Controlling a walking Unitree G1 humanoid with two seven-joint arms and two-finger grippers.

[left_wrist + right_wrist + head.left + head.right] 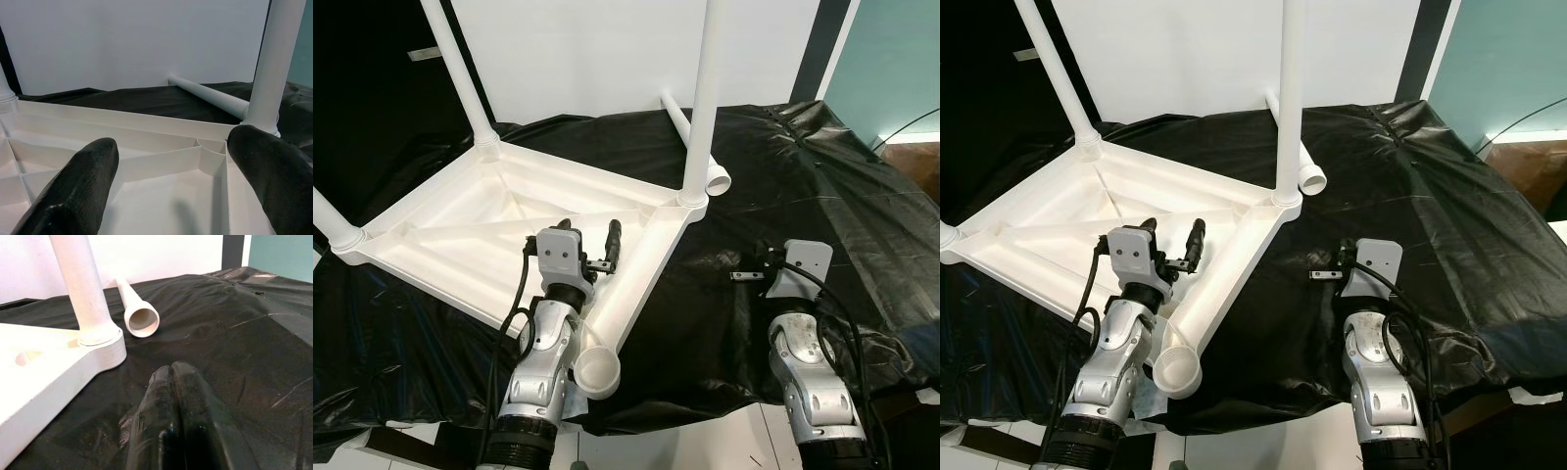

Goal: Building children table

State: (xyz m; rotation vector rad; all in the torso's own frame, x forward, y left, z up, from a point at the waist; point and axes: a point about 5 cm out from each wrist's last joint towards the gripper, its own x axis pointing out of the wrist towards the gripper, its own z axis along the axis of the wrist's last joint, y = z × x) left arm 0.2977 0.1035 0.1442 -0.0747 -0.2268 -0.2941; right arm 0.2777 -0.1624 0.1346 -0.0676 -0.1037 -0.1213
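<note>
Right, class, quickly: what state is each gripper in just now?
Left gripper: open, holding nothing, over the upturned table.
Right gripper: shut, holding nothing, above the black sheet.

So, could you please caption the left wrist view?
Open left gripper above the upturned white tabletop, loose leg lying beyond.

One white plastic children's table top [460,230] lies upside down, its ribbed underside beneath the left gripper [592,235], whose two fingers stand apart. Three white legs stand fitted in its corner sockets: one just beyond that gripper [702,98], one farther off past it [458,69], one at the far left corner [333,223]. One loose leg [695,142] lies ahead of the right gripper [172,377], its two fingers pressed together. One empty socket [597,372] sits beside the left arm. One black sheet [803,196] covers the surface.
</note>
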